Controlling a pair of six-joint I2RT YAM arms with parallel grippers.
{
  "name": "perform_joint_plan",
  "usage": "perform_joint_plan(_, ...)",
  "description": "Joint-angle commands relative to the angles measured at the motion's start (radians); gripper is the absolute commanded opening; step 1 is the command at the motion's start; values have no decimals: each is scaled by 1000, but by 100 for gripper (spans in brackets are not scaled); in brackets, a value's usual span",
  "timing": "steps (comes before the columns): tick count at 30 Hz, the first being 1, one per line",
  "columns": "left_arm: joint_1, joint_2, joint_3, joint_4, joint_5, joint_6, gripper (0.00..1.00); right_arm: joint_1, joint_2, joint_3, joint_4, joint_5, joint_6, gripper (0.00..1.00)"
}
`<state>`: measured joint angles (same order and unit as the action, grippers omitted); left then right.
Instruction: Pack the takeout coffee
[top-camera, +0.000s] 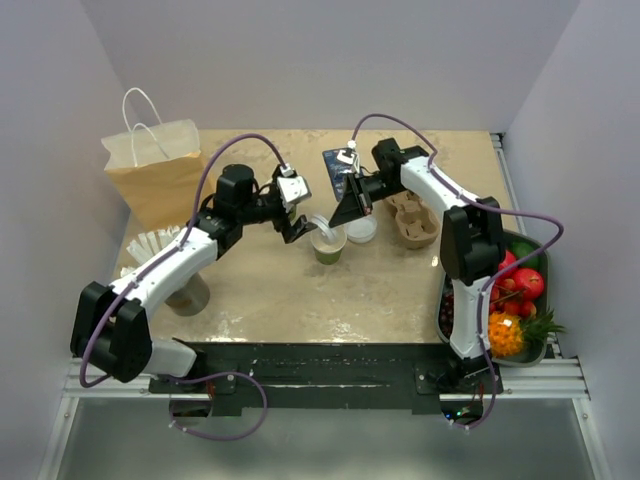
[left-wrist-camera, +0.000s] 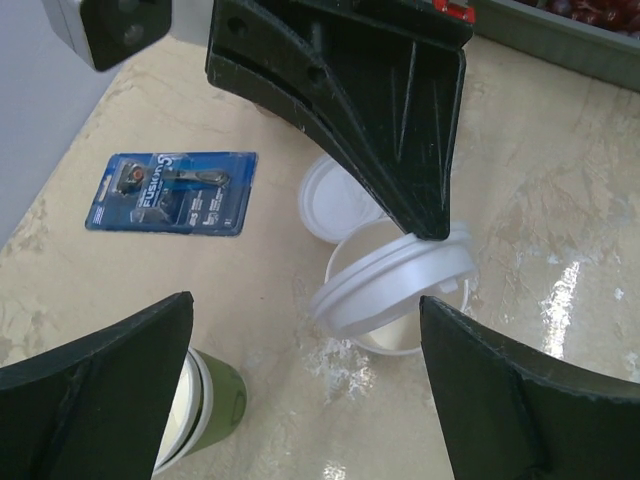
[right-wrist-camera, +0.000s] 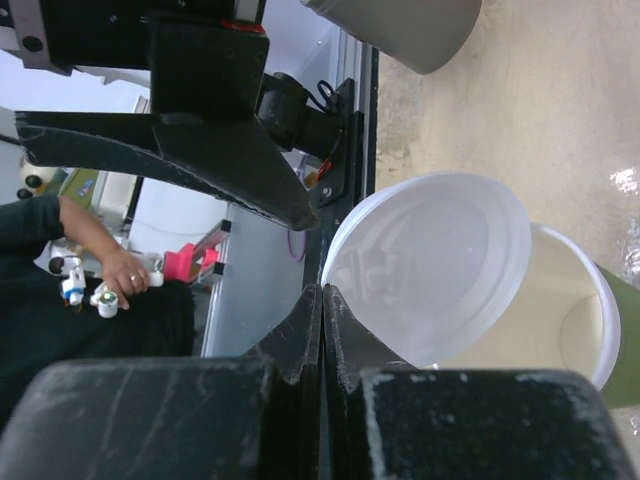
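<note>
We are clamping the right gripper (right-wrist-camera: 322, 292) on the lid (right-wrist-camera: 430, 270) edge, tilted over the cup (top-camera: 328, 247) mid-table (top-camera: 400, 290). The left gripper (left-wrist-camera: 305, 305) is hovering alongside, spread wide, holding nothing.

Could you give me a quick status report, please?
Left hand open beside the cup. Right hand shut on lid, tilted over open cup, not seated. Bag stands far left.

Both arms wear white shells broken by black joint blocks: the left arm (top-camera: 165, 265) and the right arm (top-camera: 432, 182). A thin purple cable (top-camera: 245, 137) loops along each one. The left gripper (top-camera: 297, 230) and the right gripper (top-camera: 350, 210) have matte black, wedge-shaped fingers (left-wrist-camera: 100, 390), ribbed on the sides and scuffed grey at the edges. A small white camera box (top-camera: 293, 188) sits at each wrist.
</note>
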<state>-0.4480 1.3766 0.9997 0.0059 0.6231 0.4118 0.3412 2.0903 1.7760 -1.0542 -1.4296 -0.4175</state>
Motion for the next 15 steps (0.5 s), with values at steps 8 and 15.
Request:
perform_joint_plan(8, -24, 38, 27, 39, 41, 68, 99, -31, 10, -39, 100, -43, 144, 0)
perform_joint_plan(15, -40, 52, 10, 84, 41, 74, 99, -48, 19, -66, 152, -28, 216, 0)
